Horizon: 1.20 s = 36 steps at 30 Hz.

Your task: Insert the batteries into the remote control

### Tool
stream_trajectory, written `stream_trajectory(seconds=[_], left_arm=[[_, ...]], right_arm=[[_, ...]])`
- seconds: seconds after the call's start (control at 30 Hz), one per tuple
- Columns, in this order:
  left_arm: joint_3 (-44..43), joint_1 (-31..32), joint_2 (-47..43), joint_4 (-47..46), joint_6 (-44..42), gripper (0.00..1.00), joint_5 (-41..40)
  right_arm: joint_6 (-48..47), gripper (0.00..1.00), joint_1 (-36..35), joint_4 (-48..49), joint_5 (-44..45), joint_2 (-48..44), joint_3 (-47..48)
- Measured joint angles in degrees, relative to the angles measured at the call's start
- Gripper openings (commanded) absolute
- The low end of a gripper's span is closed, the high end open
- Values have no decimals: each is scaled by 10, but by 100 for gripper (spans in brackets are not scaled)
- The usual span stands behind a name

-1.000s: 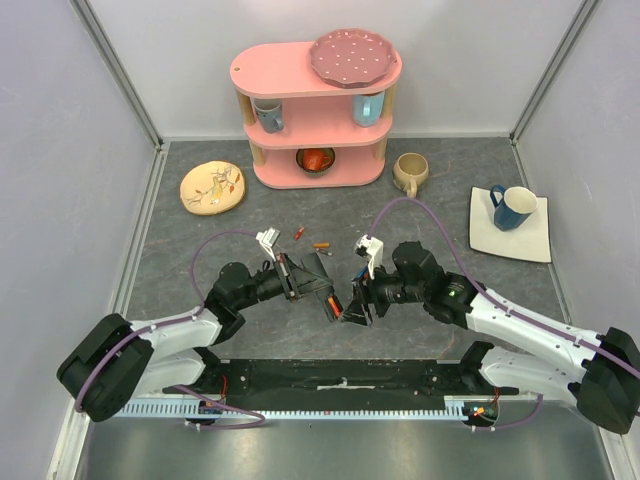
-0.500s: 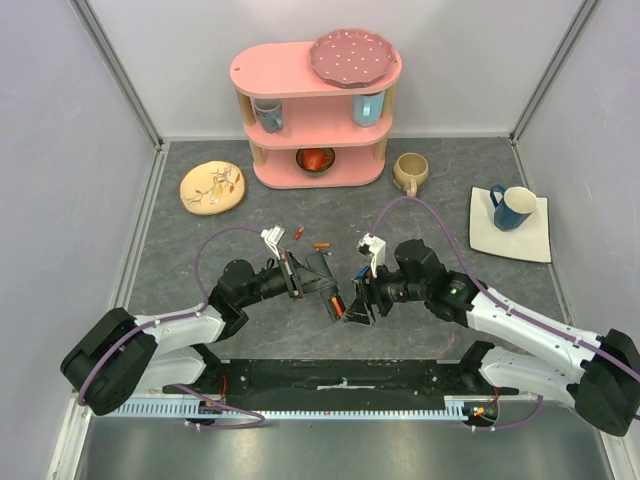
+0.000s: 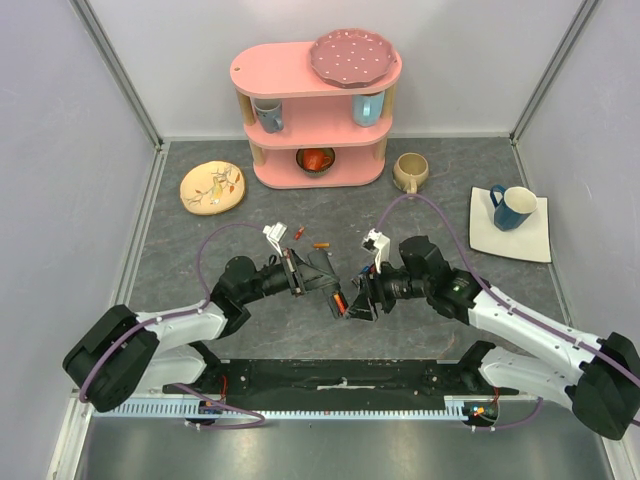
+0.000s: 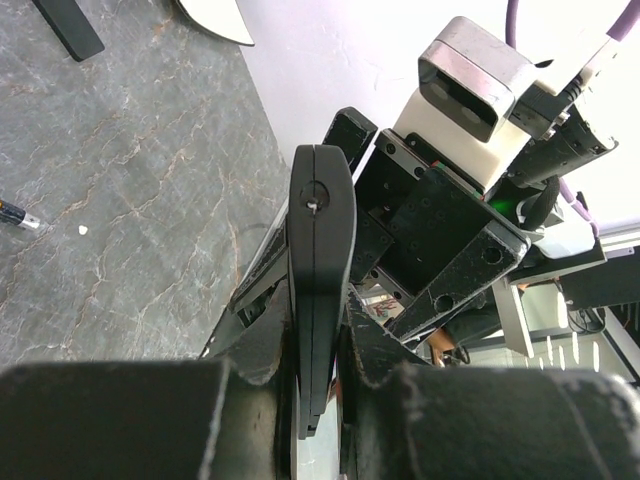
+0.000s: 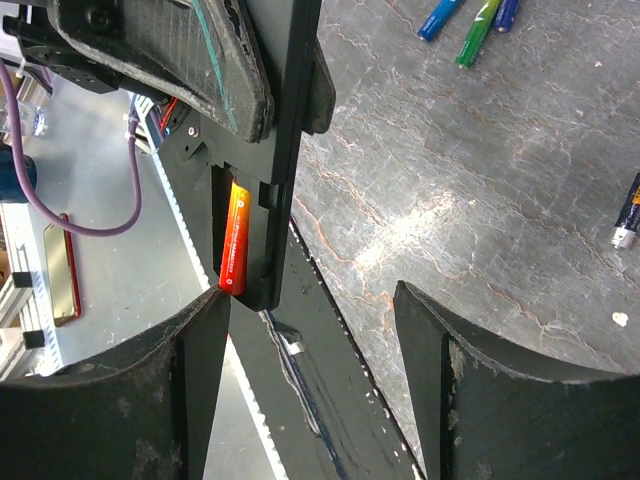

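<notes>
Top external: the left gripper (image 3: 322, 283) is clamped narrow on the remote control (image 3: 334, 298), which juts out past its fingertips toward the right gripper (image 3: 358, 303). The two grippers sit nose to nose over the grey table (image 3: 200, 250) (lifted or resting, cannot tell). An orange-red battery (image 3: 339, 304) shows in the remote's outer end, just before the right gripper's tips. Two loose batteries (image 3: 320, 244) lie on the table beyond the left gripper, apart from it. Left wrist: the remote control (image 4: 320, 250) is seen edge-on, pinched between both fingers (image 4: 262, 345) and standing straight out from them. The right gripper's body fills the space directly ahead, just past the remote's tip. Off to one side of the fingers, a single battery (image 4: 10, 213) lies at the frame edge, and a flat black strip (image 4: 68, 25) lies farther ahead on the table. Right wrist: the fingers (image 5: 480, 400) stand wide apart with nothing clasped. The remote control (image 5: 290, 150) comes in from ahead, and its end lies just before one fingertip (contact cannot be told). The orange-red battery (image 5: 232, 240) lies lengthwise in the recess. Farther ahead, a blue and green cluster (image 5: 478, 30) lies on the table, well clear of the fingers.
</notes>
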<state>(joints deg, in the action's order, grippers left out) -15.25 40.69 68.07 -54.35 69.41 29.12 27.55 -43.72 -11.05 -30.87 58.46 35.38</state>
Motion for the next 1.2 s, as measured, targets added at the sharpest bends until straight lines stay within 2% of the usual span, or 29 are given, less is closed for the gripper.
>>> stream_trajectory(seconds=[1.2], left_arm=[[-28,0,17,3,-14,2,0]], right_arm=[[28,73,64,-5,-61,8,-3]])
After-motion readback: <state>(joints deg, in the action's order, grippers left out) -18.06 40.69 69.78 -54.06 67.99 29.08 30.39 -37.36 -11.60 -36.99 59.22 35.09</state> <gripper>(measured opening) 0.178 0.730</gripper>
